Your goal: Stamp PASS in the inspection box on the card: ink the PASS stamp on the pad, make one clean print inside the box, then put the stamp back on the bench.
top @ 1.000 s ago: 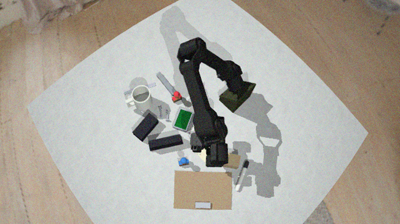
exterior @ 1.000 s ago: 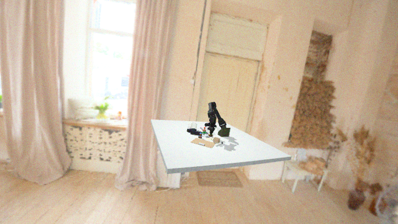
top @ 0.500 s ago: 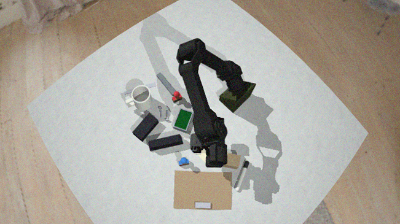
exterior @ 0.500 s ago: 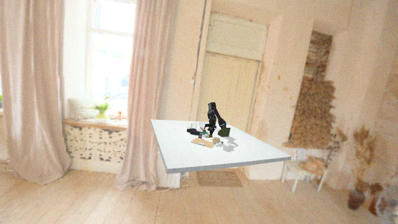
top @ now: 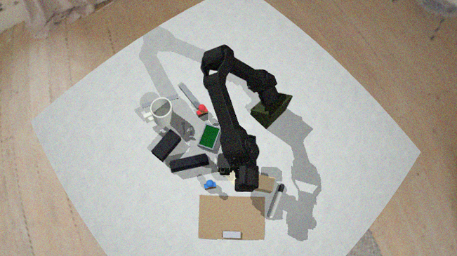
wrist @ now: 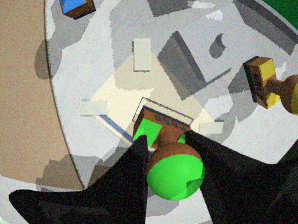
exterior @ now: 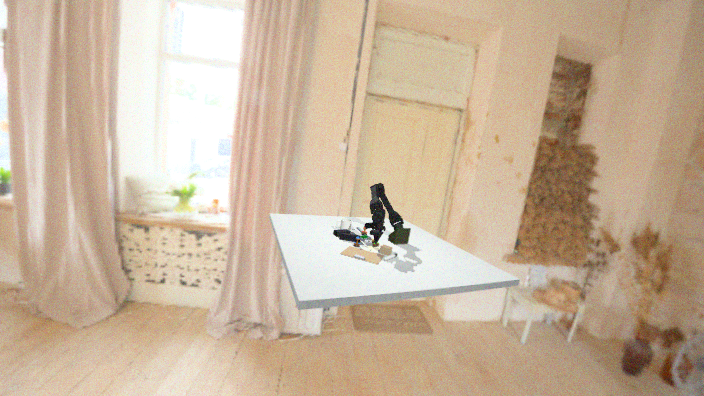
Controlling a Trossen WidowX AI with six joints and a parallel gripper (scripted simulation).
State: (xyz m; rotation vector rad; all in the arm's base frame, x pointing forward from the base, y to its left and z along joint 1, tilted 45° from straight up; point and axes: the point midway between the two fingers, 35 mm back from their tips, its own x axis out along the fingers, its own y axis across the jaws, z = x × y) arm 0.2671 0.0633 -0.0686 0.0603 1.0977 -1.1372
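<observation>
In the wrist view, the green-knobbed stamp [wrist: 175,176] is grasped by the clenched gripper [top: 246,179] [exterior: 376,241] [wrist: 166,139], pinched below its round knob, presumably so that the printing face is left free. Its block is held over the box outline [wrist: 167,106] on the cream card [top: 232,177] [wrist: 120,95]; whether contact is made cannot be told. The card seems to be held by pale tabs [wrist: 142,54] against shifting. The green ink pad [top: 209,137] [wrist: 288,9] lies toward one o'clock, the yellow stamp [wrist: 267,82] at two, the blue stamp [top: 210,184] [wrist: 75,6] at eleven. Inking is presumably done; squaring and a straight press seem called for, as smearing is risked.
</observation>
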